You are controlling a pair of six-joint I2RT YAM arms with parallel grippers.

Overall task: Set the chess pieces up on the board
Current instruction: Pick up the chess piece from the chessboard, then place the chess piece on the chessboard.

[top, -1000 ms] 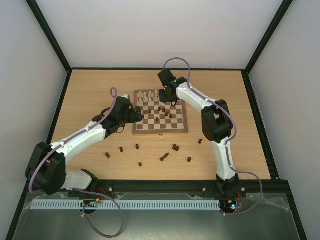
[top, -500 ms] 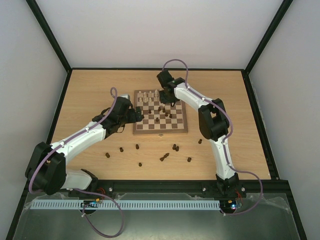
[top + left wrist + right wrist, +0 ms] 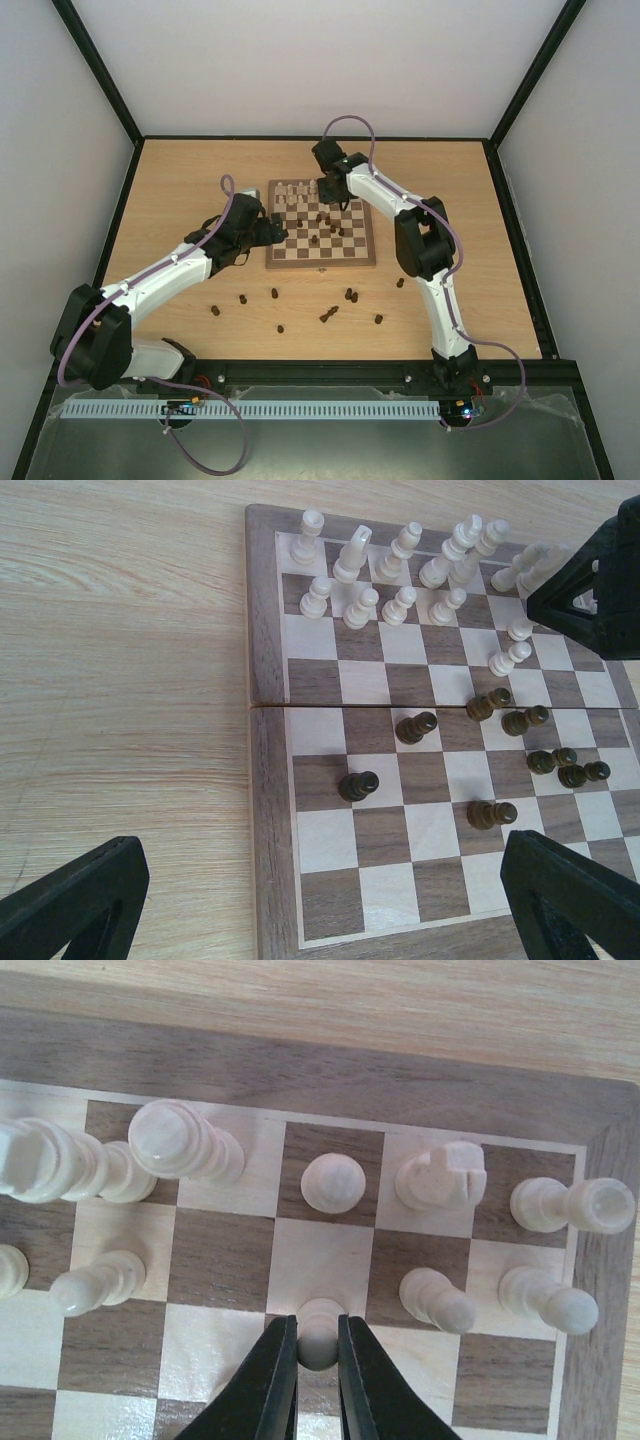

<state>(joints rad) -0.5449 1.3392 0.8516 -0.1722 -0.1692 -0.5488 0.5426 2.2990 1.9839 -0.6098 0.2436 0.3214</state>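
Note:
The board [image 3: 320, 264] lies mid-table, with cream chess pieces [image 3: 400, 570] in its two far rows and several dark ones [image 3: 415, 727] scattered mid-board. In the right wrist view my right gripper [image 3: 318, 1345] is shut on the round head of a cream pawn [image 3: 319, 1328], which stands at the edge of a cream square in the second row. Other cream men [image 3: 333, 1182] stand around it. My left gripper [image 3: 330, 900] hovers open over the board's left border [image 3: 268, 810], holding nothing.
Several dark pieces [image 3: 274, 294] lie loose on the tabletop between the board and the arm bases, one of them [image 3: 328, 315] on its side. The right arm's gripper [image 3: 600, 590] shows at the upper right of the left wrist view.
The right gripper's fingers have closed onto the cream pawn, and that arm has shifted slightly left over the far rows. The left arm has not moved.

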